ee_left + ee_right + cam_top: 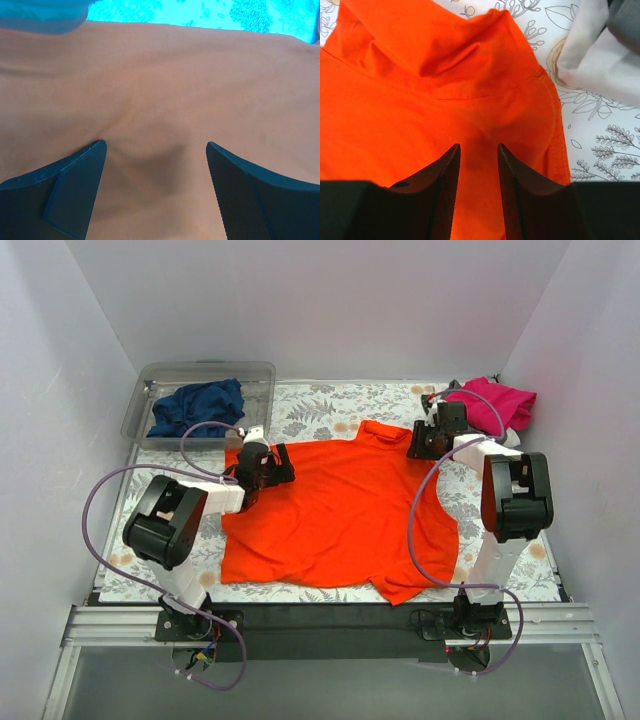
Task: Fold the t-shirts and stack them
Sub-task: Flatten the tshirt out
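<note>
- Little of the task is judged done: no folded shirt and no stack is seen anywhere on the desk [310,410], so every fold and the stacking are left.
- The orange-red t-shirt [340,510] is spread flat and face-up over the middle of the desk, collar toward the right side. It is mostly smooth, with its near sleeve skewed and soft creases gathered at the far sleeve; it appears to be only laid out, with no fold made.
- The navy t-shirt [200,408] is left crumpled inside the clear tub [150,380] at the far left corner.
- The magenta t-shirt [495,400] is bunched in a heap at the far right corner, apart from the orange-red one.
- A scrap of grey cloth [625,20] is glimpsed beside that heap; it may be the grey shirt, though too little is shown.
- The left claw [155,150] is held with its jaws wide apart just over the orange-red shirt's far hem corner, nothing clamped.
- The right claw [479,150] is set low at the far shoulder, jaws a little apart, cloth visible in the gap.
</note>
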Controlling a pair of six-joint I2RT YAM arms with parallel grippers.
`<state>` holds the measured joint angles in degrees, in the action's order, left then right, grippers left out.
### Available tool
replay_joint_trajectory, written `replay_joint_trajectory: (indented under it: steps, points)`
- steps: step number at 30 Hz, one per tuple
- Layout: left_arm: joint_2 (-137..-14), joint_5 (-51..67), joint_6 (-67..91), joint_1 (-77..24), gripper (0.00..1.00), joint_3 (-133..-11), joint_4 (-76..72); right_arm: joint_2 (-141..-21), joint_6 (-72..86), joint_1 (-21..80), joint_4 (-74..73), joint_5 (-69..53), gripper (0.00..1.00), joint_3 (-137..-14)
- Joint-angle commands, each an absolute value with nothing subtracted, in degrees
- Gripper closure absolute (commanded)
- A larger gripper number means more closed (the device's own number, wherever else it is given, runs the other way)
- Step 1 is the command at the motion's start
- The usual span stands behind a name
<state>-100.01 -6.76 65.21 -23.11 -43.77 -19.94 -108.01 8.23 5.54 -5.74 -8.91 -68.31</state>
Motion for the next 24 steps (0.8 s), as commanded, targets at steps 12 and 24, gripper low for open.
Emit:
replay_joint_trajectory:
  steps: [12, 24]
  points:
    - [-110.74, -3.34, 62.93, -22.76, 0.25, -54.49, -12.05, -115.48, 9.58, 5.72, -4.57, -9.14, 0.67, -74.18]
    - [-108.02, -7.30, 63.37, -22.76, 0.25, -50.99, -9.49, -115.58, 9.23, 5.54, -6.50, -8.88, 0.67, -75.68]
